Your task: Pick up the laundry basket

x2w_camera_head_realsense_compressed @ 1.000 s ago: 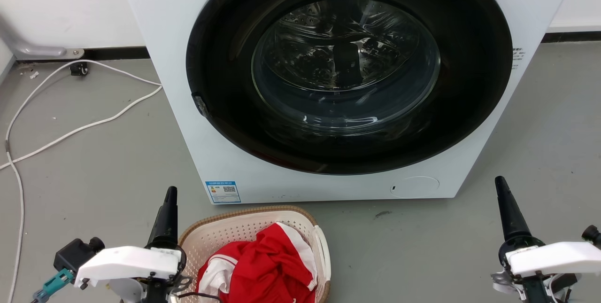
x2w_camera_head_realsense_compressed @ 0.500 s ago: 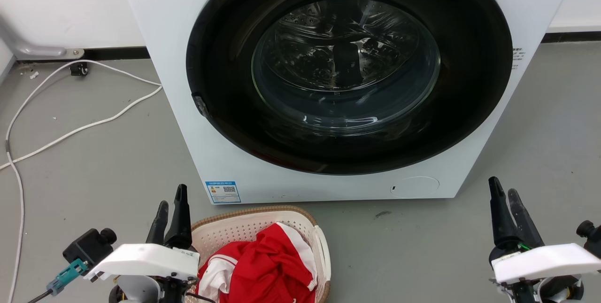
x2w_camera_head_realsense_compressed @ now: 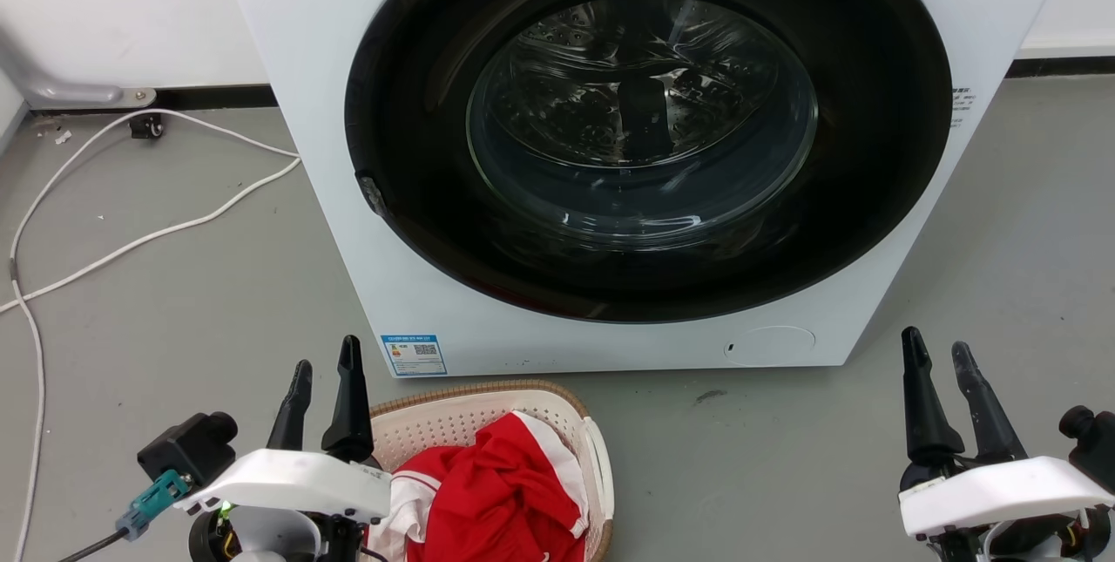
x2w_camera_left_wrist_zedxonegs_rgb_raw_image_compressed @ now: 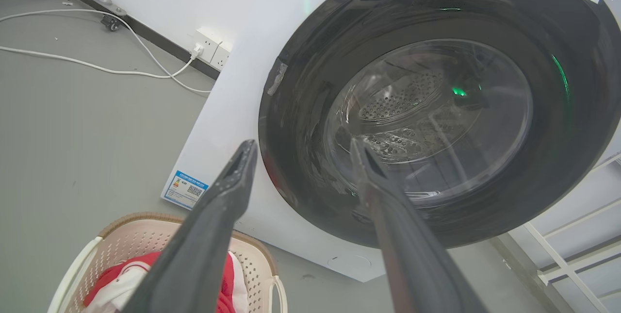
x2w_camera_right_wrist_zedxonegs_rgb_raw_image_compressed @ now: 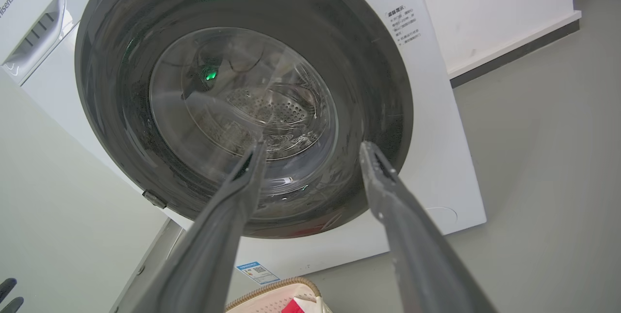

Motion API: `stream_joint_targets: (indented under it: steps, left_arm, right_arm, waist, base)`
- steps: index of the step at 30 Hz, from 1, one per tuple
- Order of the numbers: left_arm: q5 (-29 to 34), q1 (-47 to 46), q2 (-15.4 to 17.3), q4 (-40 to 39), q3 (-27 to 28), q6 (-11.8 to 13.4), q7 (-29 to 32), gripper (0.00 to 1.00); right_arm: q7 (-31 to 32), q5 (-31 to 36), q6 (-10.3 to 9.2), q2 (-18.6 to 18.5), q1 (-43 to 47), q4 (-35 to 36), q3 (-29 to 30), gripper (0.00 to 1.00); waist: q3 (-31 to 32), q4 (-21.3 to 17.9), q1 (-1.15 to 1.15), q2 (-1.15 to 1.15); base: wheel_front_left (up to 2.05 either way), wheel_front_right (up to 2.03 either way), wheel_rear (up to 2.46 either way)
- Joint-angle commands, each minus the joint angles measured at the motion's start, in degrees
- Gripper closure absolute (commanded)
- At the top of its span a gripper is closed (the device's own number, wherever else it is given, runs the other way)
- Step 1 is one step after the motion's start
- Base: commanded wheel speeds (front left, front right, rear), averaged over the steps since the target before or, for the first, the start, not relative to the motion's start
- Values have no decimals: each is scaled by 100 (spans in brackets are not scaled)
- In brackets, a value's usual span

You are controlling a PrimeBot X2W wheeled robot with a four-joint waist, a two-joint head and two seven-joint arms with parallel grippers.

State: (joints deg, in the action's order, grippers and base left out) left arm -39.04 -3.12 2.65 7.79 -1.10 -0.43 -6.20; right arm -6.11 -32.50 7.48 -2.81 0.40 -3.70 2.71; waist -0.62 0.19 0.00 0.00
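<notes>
Reaching for the load: the basket (x2w_camera_head_realsense_compressed: 453, 424) sits on the grey floor (x2w_camera_head_realsense_compressed: 218, 309) at 6 o'clock in the head view, just in front of the washer (x2w_camera_head_realsense_compressed: 331, 65), with a red garment (x2w_camera_head_realsense_compressed: 505, 492) heaped inside.

The left gripper (x2w_camera_head_realsense_compressed: 327, 355) hangs at 7 o'clock, just beside the basket's 9 o'clock rim; whether it touches cannot be told. The right gripper (x2w_camera_head_realsense_compressed: 935, 341) stands at 4 o'clock, well apart from the basket, over bare floor.

Both sets of jaws are apart by a moderate gap and hold nothing. The wrist views show the washer's dark door (x2w_camera_left_wrist_zedxonegs_rgb_raw_image_compressed: 436, 109) and white front, some floor and part of the basket between the fingers. In the left wrist view the basket lies low at 7 o'clock, below the jaws' tips.

The step in hand looks like the approach, with no lift begun. To do it well, each arm likely needs to tip down and come in toward a white side handle (x2w_camera_head_realsense_compressed: 601, 466), the right arm having the longer way to go. Jaws should probably straddle each handle or the rim before closing. An even grip on both sides and a level lift would keep the garment from sliding out. The fingers should stay clear of the washer front at 12 o'clock.
</notes>
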Motion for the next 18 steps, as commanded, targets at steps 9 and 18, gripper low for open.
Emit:
stream_joint_targets:
  steps: [9, 18]
  left_arm:
    - [787, 37, 23, -60, -98, 80, -187, 0]
    - [1369, 69, 24, -77, -172, 153, -326, 0]
  right_arm:
    - [-196, 814, 1, -11, 97, 202, -50, 0]
    - [-331, 1421, 1, -11, 161, 264, -68, 0]
  waist:
    - [4, 0, 0, 0]
    - [10, -5, 0, 0]
  base:
    - [0, 0, 0]
    - [0, 0, 0]
